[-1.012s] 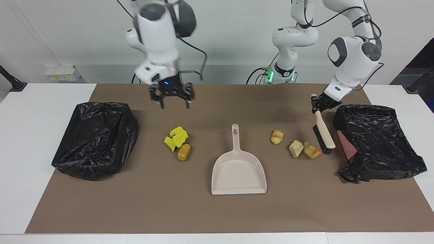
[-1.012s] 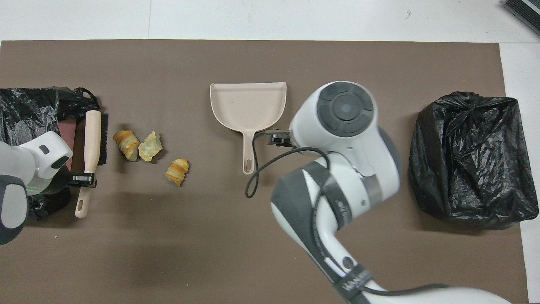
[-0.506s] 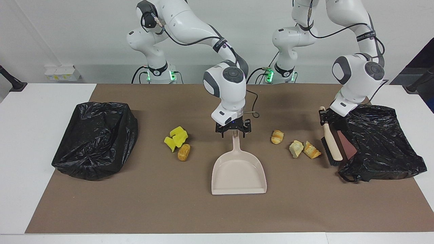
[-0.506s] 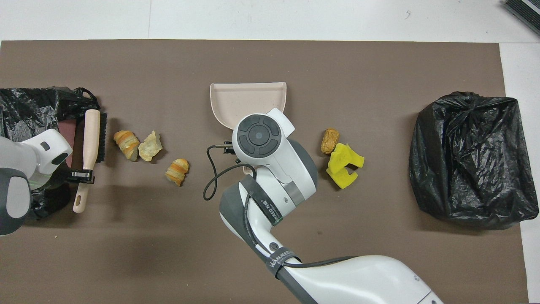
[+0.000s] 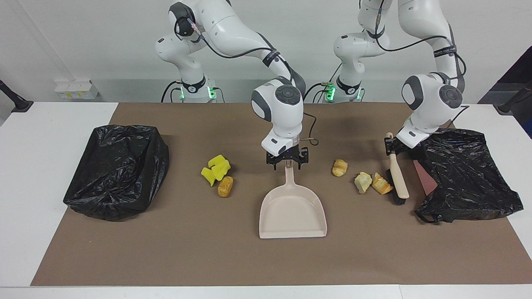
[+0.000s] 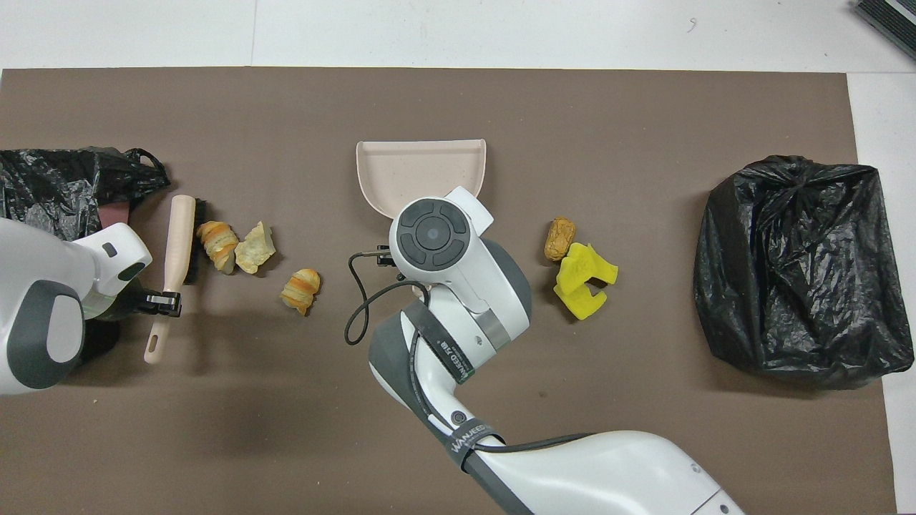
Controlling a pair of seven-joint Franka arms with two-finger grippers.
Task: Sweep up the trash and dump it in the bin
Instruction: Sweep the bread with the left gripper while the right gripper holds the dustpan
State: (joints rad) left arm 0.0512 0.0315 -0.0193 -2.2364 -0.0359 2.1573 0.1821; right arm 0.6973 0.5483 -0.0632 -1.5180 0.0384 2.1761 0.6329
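The left gripper [image 5: 392,145] is clamped on the brush [image 5: 397,178], its bristles touching a bread chunk [image 5: 381,184]. The right gripper [image 5: 287,162] straddles the dustpan [image 5: 292,211] handle, fingers apart.

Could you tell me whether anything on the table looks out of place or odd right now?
One thing stands out: the bin bag at the left arm's end lies slumped and lopsided, with a reddish-brown surface exposed beside the brush. The other bin stands squarer, fully lined.
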